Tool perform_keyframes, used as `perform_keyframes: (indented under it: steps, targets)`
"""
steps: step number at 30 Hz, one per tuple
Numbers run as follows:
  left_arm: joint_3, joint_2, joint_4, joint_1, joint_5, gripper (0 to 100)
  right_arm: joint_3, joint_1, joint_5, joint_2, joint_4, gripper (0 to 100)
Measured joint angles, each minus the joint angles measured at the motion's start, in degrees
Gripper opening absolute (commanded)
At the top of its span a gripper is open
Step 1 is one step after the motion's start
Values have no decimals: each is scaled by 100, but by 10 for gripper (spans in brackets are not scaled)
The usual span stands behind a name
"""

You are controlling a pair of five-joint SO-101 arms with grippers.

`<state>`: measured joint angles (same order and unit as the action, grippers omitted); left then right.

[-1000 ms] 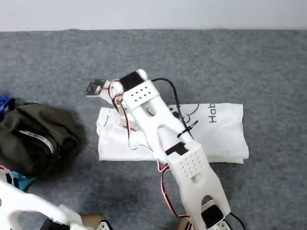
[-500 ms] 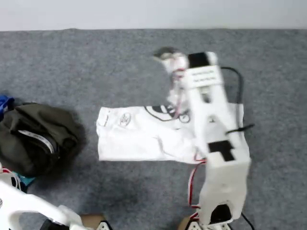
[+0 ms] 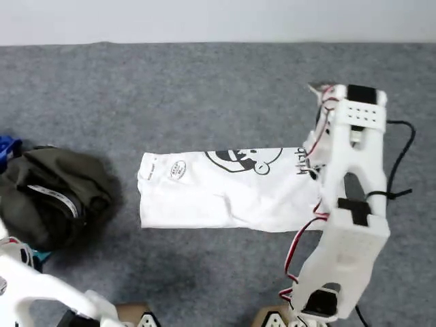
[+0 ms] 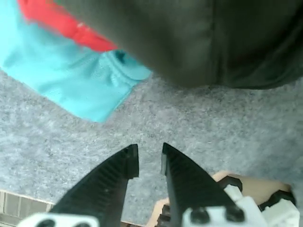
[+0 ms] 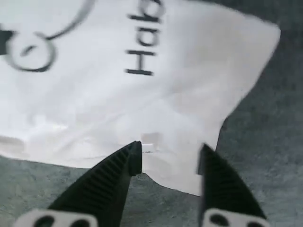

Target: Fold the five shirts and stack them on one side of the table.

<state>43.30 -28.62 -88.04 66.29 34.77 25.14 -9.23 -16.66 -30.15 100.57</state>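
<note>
Worktop: the worktop (image 3: pixel 204 88) is covered in grey carpet-like fabric, and everything lies directly on it.
White shirt: the white shirt (image 3: pixel 225 191) is laid flat near the middle of the worktop, folded into a long band with a black print facing up.
Pile: a dark green shirt (image 3: pixel 54 194) is bunched up at the left side of the worktop, well apart from the white shirt.
Under the pile: a turquoise shirt (image 4: pixel 80 80) and a red cloth (image 4: pixel 66 26) are seen sticking out from beneath the dark green shirt. A blue cloth (image 3: pixel 5 146) is seen at the far edge of the pile.
Right arm: the right arm (image 3: pixel 347 204) is stretched from the near edge of the worktop towards the far side. It is raised over the right end of the white shirt, so that end is partly hidden in the high view.
Right pincer: the right pincer (image 5: pixel 170 151) is released, with its fingers about half open. It is held over the edge of the white shirt near the printed letters, and no cloth is caught between the fingers.
Left arm: the left arm (image 3: pixel 34 289) is kept low at the near left corner, just beside the pile.
Left pincer: the left pincer (image 4: pixel 149 153) is held over bare carpet, near the turquoise shirt and the dark green shirt. A narrow gap is left between its fingers, and nothing is gripped.
</note>
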Motion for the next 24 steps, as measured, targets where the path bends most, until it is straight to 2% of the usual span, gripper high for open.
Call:
perform_keyframes:
  steps: [8,16,21,24]
  targets:
    - [0,0,-255,-554,0,94,0,-141,624,-563,-158,322]
    - [0,0,-255,-589,0,94,0,-141,677,-1002,-853,318]
    - [0,0,-255,-589,0,94,26,-141,677,-1415,-914,315]
    - [0,0,-255,-589,0,94,114,-141,677,-1503,-879,240]
